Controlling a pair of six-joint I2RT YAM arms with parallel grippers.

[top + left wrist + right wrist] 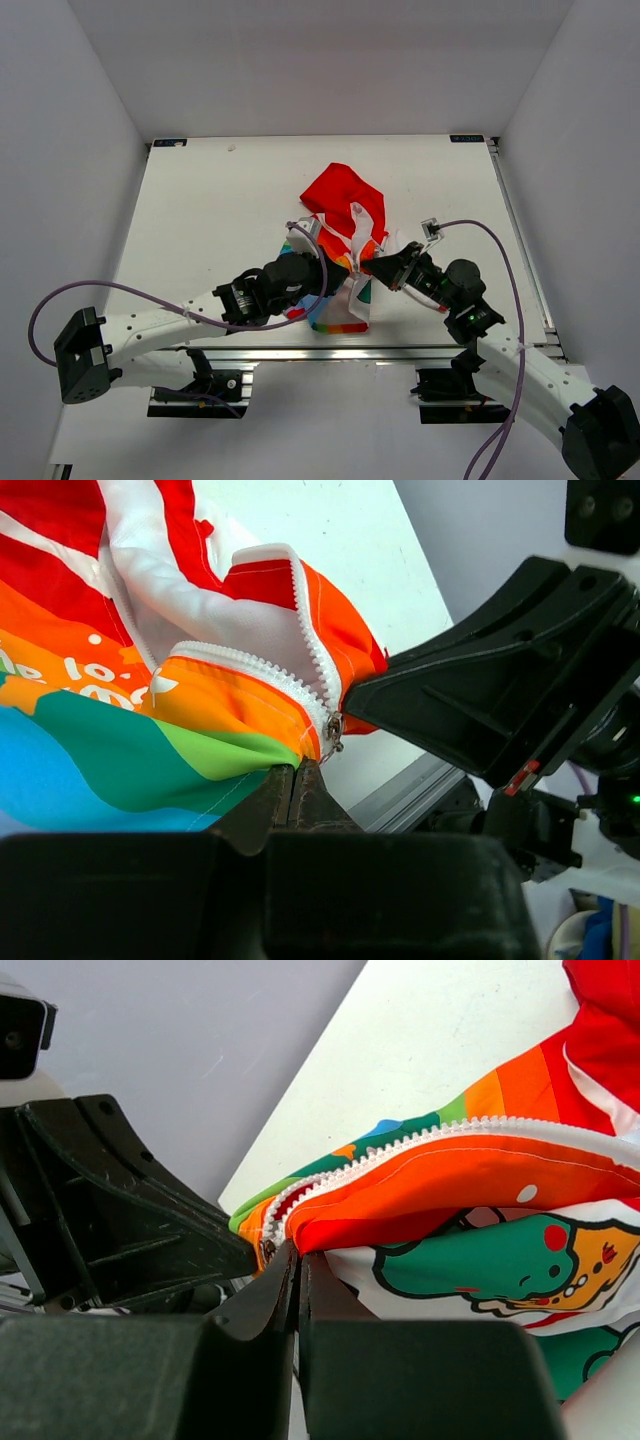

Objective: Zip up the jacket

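The jacket (340,240) lies crumpled mid-table, red hood toward the back, rainbow panel toward the front edge. My left gripper (340,275) comes from the left, shut on the jacket's rainbow hem beside the zipper slider (333,732). My right gripper (368,268) comes from the right, shut on the orange-red edge just under the white zipper teeth (400,1145). The two grippers meet tip to tip. In the left wrist view the open zipper (300,630) forks upward from the slider. The cartoon print (480,1260) shows in the right wrist view.
The white table (200,220) is ringed by grey walls. An aluminium rail (330,352) runs along the front edge. Purple cables (490,250) loop off both arms.
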